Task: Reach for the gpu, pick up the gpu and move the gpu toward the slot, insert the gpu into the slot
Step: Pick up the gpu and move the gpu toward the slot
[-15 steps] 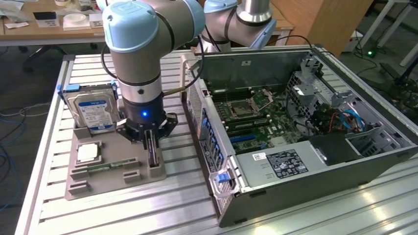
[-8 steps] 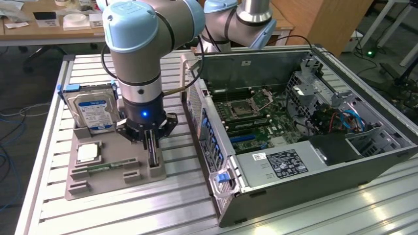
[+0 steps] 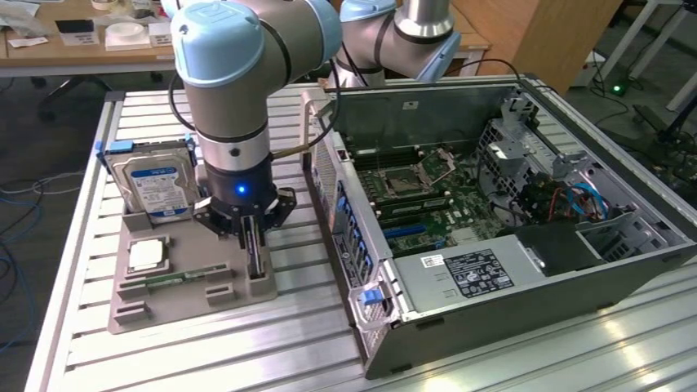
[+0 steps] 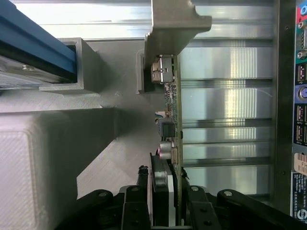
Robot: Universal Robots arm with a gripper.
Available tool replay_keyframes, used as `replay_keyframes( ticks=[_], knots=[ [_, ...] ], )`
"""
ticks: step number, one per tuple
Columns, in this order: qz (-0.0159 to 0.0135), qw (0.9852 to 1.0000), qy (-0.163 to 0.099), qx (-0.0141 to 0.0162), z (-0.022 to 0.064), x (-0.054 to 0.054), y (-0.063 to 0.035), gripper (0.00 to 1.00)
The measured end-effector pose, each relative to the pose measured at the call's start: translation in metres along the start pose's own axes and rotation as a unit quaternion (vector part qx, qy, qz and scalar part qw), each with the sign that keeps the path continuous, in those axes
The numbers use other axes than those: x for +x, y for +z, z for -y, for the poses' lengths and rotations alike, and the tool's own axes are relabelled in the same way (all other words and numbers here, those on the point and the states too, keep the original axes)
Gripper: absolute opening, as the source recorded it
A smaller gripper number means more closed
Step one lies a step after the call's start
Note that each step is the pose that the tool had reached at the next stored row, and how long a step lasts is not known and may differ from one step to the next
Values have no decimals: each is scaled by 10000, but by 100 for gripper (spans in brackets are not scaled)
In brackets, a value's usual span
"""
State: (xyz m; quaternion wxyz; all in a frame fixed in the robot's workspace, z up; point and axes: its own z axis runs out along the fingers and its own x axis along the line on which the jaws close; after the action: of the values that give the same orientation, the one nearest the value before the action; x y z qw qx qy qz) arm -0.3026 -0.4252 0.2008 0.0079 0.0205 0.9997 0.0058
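**Slatted bench: claw clamped on the gpu, card seated in its rack**

Ribbed aluminium table (image 3: pixel 326 347) in a lab, wooden desks behind. Carries a grey holder tray (image 3: pixel 163 309) at the exterior view's left and an open computer case (image 3: pixel 523 282) at the exterior view's right. Shows a green motherboard (image 3: pixel 436 208) inside the case, with a short blue slot (image 3: pixel 406 233) among its connectors.

Hangs straight down over the tray: black gripper (image 3: pixel 253 245), blue light lit on the wrist above it. Pinches the gpu (image 4: pixel 176 115) between 2 fingers (image 4: pixel 193 199), 1 on each face, closed against the card.

Looks thin and flat, seen edge-on from the wrist: a narrow green strip. Bears small silver cans and a metal connector block on 1 face, plus a dark round part down between the fingers. Ends in a pale metal bracket (image 4: pixel 168 28), bent over at the far end and resting at the grey rack. Reads as a dark upright sliver from the exterior view, standing in the tray and well apart from the case.

Shares the tray with 3 other parts: a silver hard drive (image 3: pixel 153 184) with a blue-white label, a square processor (image 3: pixel 147 255), and a narrow green memory stick (image 3: pixel 175 278).
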Motion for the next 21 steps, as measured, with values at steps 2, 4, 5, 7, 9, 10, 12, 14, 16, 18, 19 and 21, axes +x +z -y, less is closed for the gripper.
replay_keyframes(
  ticks=[2, 4, 5, 7, 9, 10, 12, 14, 16, 18, 19, 21],
  knots=[
    [0, 10000, 0, 0, -6, 0, 0, 35],
    [0, 10000, 0, 0, -16, 1, 2, 35],
    [0, 10000, 0, 0, -20, 0, 2, 35],
    [0, 10000, 0, 0, -29, 0, 4, 35],
    [0, 10000, -1, 0, -33, -1, 5, 35],
    [0, 10000, 0, 0, -36, 0, 6, 35],
    [0, 10000, -1, 0, -39, 0, 6, 35],
    [-1, 10000, -1, 0, -39, 0, 6, 35],
    [-1, 10000, 0, 0, -39, 0, 6, 34],
    [-1, 10000, 0, 0, -40, 0, 7, 28],
    [-1, 10000, 0, 1, -39, 0, 6, 28],
    [-1, 10000, 0, 0, -40, 0, 7, 28]
  ],
)
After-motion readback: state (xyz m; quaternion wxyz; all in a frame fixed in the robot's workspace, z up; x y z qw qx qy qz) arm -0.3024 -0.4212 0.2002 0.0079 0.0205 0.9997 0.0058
